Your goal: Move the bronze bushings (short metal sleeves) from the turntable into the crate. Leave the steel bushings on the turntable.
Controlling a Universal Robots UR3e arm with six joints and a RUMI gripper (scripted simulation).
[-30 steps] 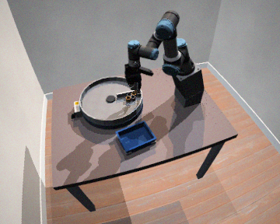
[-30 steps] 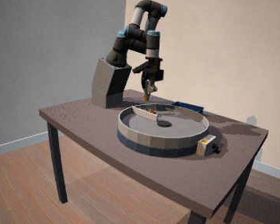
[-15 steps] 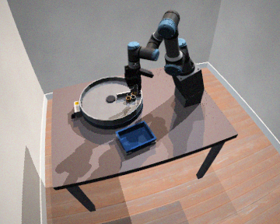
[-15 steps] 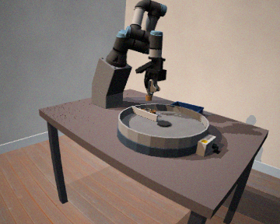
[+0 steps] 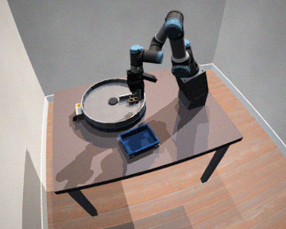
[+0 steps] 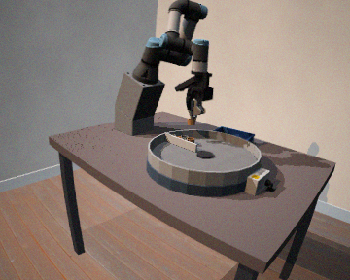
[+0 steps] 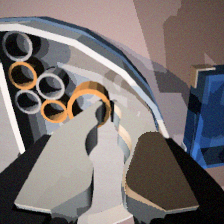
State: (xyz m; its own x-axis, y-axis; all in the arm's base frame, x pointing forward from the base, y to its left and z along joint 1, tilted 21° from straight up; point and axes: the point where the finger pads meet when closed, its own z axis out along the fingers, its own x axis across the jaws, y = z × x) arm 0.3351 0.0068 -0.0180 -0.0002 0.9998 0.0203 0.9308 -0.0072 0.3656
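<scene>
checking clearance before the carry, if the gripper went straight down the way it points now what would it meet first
Likely the turntable: the gripper, shut on a bronze bushing, hangs above the tray's edge nearest the arm's base. Whether the bushing would meet rim or floor, depth leaves unclear.

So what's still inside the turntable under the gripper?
In the wrist view, the turntable holds two bronze bushings and three steel ones. The gripper holds a third bronze bushing; its fingers hide anything beneath.
</scene>
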